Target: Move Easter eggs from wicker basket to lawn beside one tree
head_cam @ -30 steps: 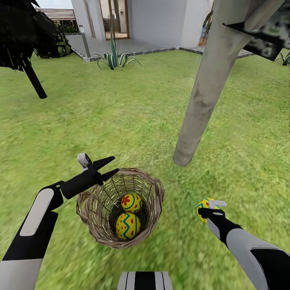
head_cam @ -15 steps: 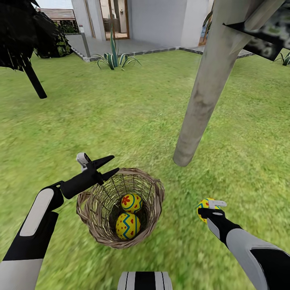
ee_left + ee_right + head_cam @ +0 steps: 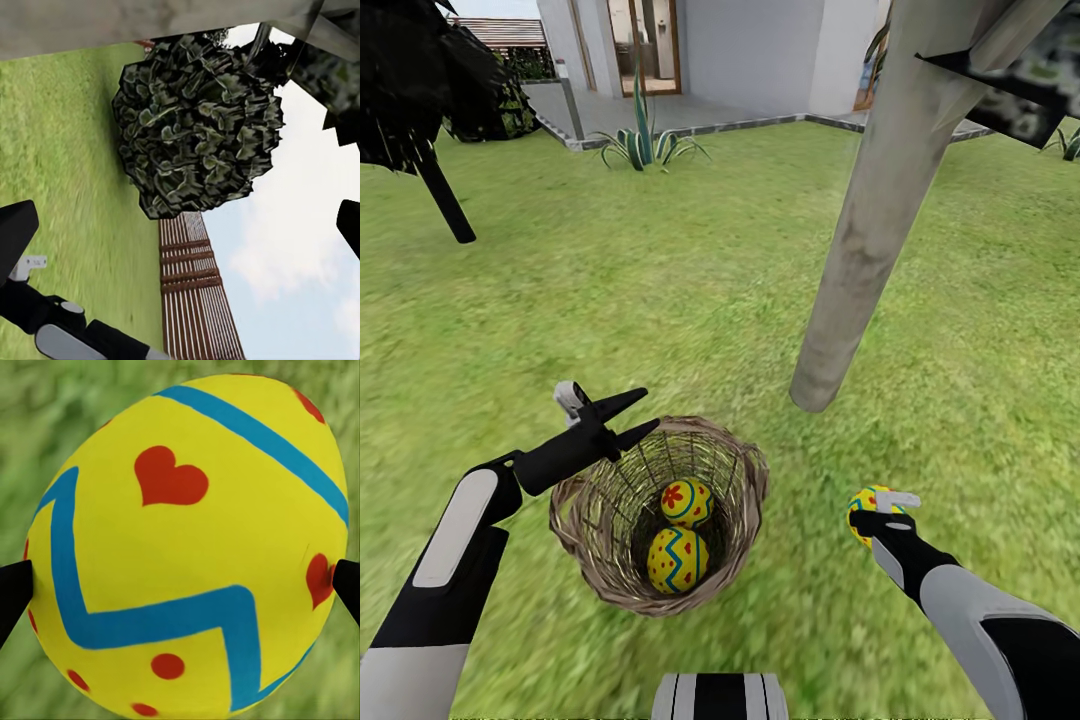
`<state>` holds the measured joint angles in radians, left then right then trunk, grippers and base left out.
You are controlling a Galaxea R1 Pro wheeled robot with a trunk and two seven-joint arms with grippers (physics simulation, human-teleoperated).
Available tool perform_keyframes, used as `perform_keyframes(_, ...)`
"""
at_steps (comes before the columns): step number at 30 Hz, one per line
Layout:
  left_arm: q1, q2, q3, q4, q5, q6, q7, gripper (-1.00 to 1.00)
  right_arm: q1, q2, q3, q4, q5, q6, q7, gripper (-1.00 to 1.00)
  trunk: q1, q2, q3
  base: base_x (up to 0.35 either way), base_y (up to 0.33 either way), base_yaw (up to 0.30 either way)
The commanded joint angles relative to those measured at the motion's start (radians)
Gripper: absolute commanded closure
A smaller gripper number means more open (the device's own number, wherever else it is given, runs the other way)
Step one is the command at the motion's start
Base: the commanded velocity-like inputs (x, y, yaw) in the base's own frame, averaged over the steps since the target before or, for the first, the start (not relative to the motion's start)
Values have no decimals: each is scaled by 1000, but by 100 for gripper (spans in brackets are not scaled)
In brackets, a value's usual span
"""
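Observation:
The brown wicker basket [image 3: 745, 500] stands on the lawn [image 3: 660, 300] just in front of me, with two yellow Easter eggs inside: one with red flowers [image 3: 685, 501] and one with a blue zigzag [image 3: 676, 560]. My left gripper [image 3: 634, 417] hovers open above the basket's far left rim. To the right of the basket, my right gripper [image 3: 872, 514] is shut on the third egg [image 3: 865, 503], low over the grass. In the right wrist view this egg [image 3: 187, 540] sits between the two dark fingertips [image 3: 15, 592]. The pale tree trunk [image 3: 860, 240] rises a little beyond it.
A near-black tree with a thin trunk [image 3: 445, 200] stands far left. A spiky plant [image 3: 645, 145], grey paving [image 3: 660, 115] and the white house [image 3: 760, 50] lie at the back. In the left wrist view I see dark foliage [image 3: 199, 127] and a wooden fence [image 3: 195, 292].
Almost nothing has moved: the left gripper drifted very slightly, and the right gripper with its egg shifted a touch toward the tree.

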<state>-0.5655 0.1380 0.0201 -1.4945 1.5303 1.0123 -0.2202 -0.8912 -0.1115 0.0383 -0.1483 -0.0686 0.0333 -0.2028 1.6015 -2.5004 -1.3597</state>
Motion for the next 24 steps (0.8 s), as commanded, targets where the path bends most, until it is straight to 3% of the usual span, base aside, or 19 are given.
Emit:
perform_keyframes(1, -1, -1, 0, 0, -9, 3, -10, -100, 0, 0, 5, -3, -6, 4, -4, 100, 0, 0, -2, 0, 0, 0)
perform_keyframes(14, -1, -5, 0, 0, -9, 6, -18, -100, 0, 2, 5, -5, -6, 6, -4, 100, 0, 0, -23, 0, 0, 0)
perform_keyframes(17, -4, -6, 1, -1, -9, 5, -92, -100, 0, 2, 7, -7, -6, 5, -6, 100, 0, 0, -28, 0, 0, 0)
perform_keyframes(24, -65, -6, 2, -2, -9, 5, -155, -100, 0, 2, 9, -7, -7, 3, -5, 100, 0, 0, -39, 0, 0, 0)
